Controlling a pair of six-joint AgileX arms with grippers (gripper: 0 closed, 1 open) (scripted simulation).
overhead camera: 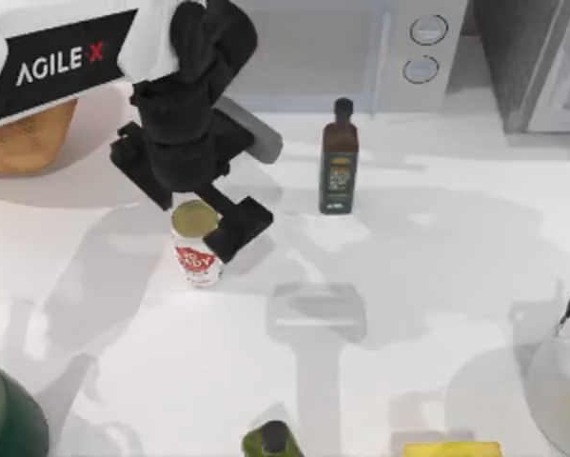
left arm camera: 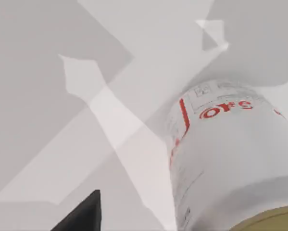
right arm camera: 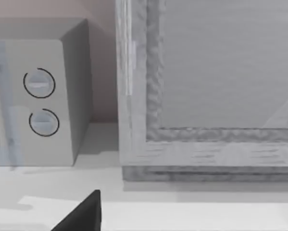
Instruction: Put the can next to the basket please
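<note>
The left gripper hangs right over the can, its dark fingers reaching down beside the gold top; one finger lies against the can's right shoulder, the other shows to the left of the wrist, apart from the can, so the jaws stand spread and do not pinch the can. In the left wrist view the can stands upright on the white table, red lettering on its white wall, a slice of gold lid at the picture's edge, and one dark fingertip pokes in apart from it.

The basket sits well to the left of the can and farther back, mostly covered by the left arm's white casing, so its inside is not visible. A dark glass bottle stands upright to the right of the can, with a microwave behind it. Along the near edge, cut off, are a green container, an olive bottle top, a yellow object and a pale kettle-like vessel; their contents cannot be made out.

The right wrist view shows the microwave's two dials, a grey framed cabinet and one dark fingertip of the right gripper; its jaw state cannot be told.
</note>
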